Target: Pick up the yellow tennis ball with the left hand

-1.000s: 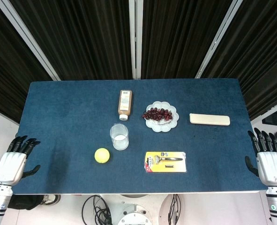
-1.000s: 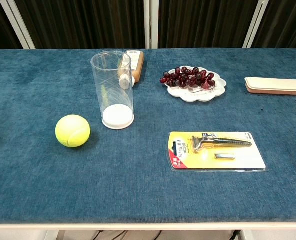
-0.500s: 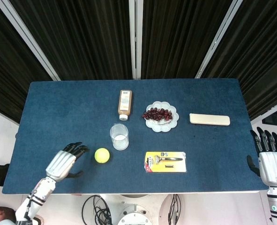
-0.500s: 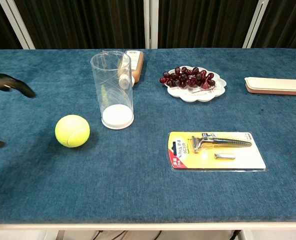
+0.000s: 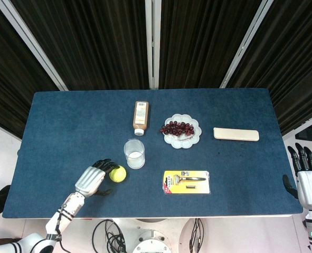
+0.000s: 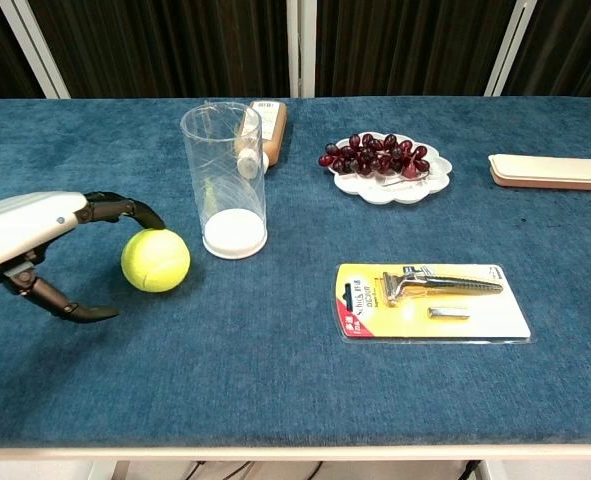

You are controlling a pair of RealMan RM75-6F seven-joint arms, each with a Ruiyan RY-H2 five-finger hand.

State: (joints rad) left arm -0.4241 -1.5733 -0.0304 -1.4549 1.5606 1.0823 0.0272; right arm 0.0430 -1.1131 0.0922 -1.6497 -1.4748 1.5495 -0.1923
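From the head view, the yellow tennis ball (image 5: 117, 174) lies on the blue worktop (image 5: 66, 126) near the front edge, just in front and to the left of an upright clear cup (image 5: 134, 153). The left hand (image 5: 94, 179) sits low at the ball's left side, its dark fingertips (image 5: 107, 164) reaching the ball's upper left and the thumb spread out below; the fingers are apart and not wrapped round the ball. Behind the cup a brown bottle (image 5: 140, 117) lies on its side. A white scalloped plate (image 5: 195, 138) carries dark red grapes (image 5: 177, 128), a cream flat case (image 5: 236, 134) lies to its right, and a razor in a yellow pack (image 5: 186, 182) lies in front of the plate. The right hand (image 5: 310, 179) stays off the worktop's right edge, fingers straight and apart, holding nothing.

From the chest view, the left hand (image 6: 35, 245) comes in from the left edge. Its curved fingers (image 6: 125, 209) arch over to touch the top of the ball (image 6: 156, 261), while the thumb (image 6: 70, 305) stretches low along the cloth, short of the ball. The ball rests on the worktop (image 6: 275, 390), just beside the cup (image 6: 227, 180). The right hand does not appear here.
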